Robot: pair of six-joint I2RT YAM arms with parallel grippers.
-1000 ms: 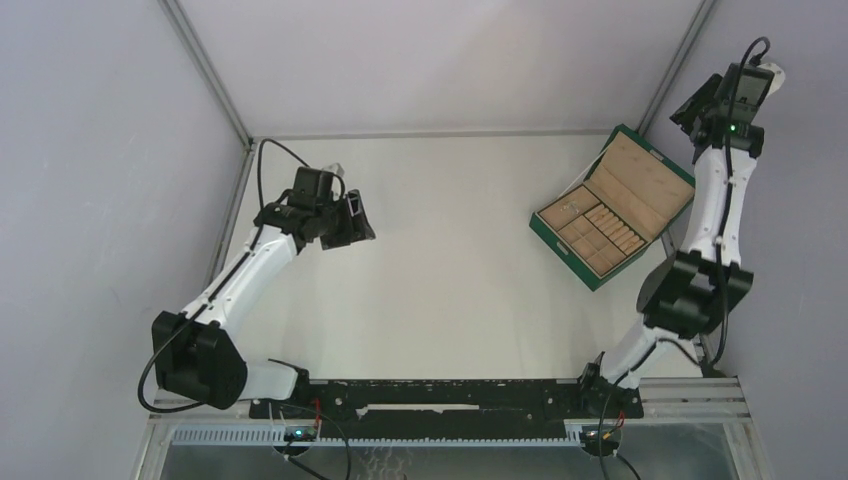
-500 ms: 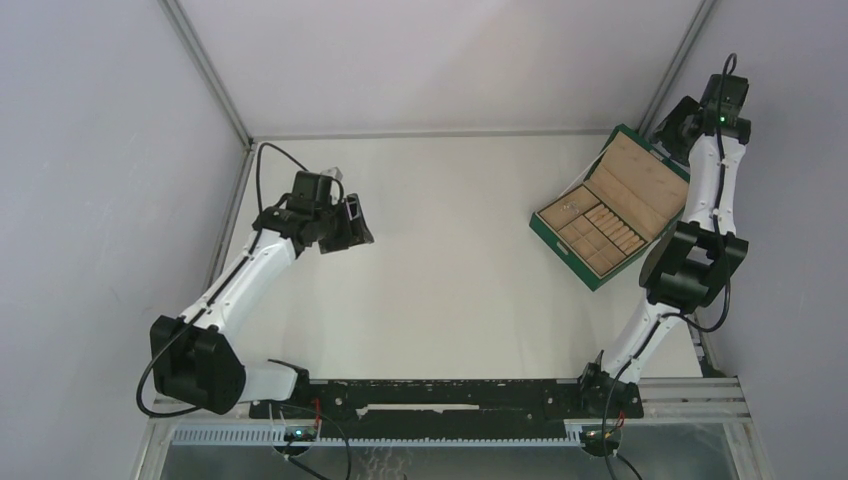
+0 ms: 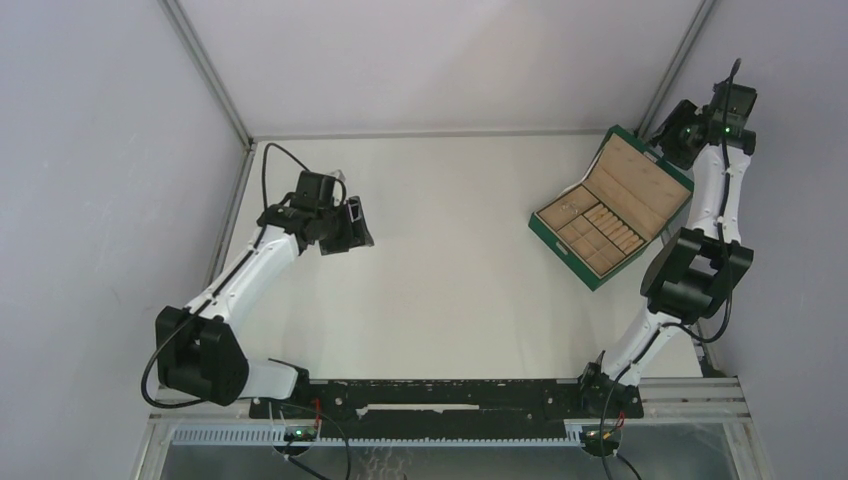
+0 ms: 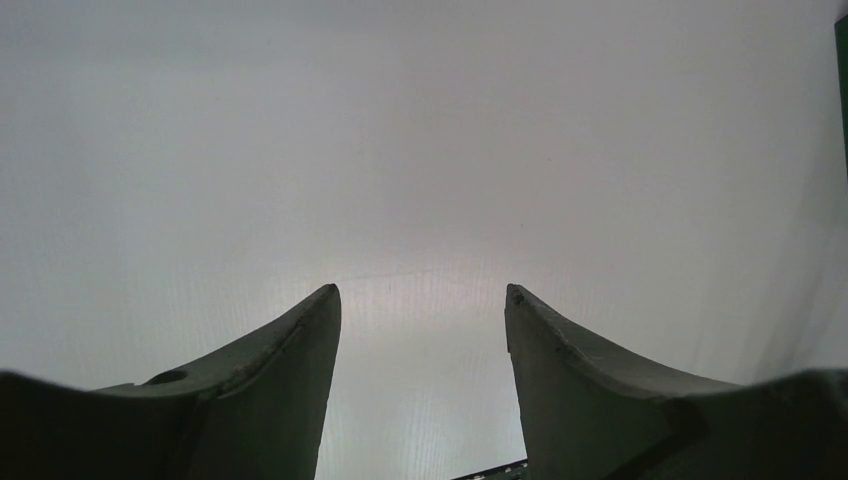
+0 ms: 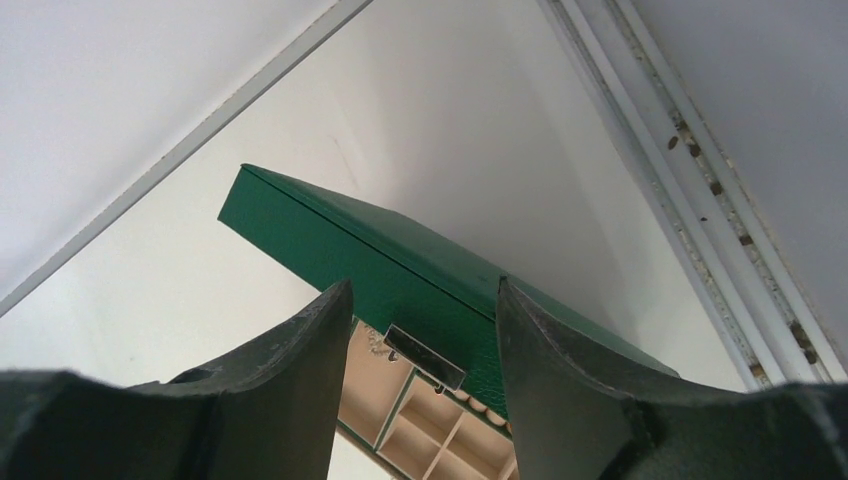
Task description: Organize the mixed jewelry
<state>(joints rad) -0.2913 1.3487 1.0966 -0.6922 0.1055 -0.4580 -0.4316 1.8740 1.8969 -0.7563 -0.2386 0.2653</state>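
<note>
My left gripper [image 4: 420, 292], low in frame, gapes over white tabletop [image 4: 400, 150]; my right gripper [image 5: 424, 288] gapes before a green box lid [image 5: 340, 235].

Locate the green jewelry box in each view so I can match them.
Top external: green jewelry box open at the table's right side.
Left wrist: only a thin green sliver at the right edge, probably it.
Right wrist: its lid, green outside showing, at centre.
Shared landmark: the tan compartments, in top and right-wrist views.
</note>
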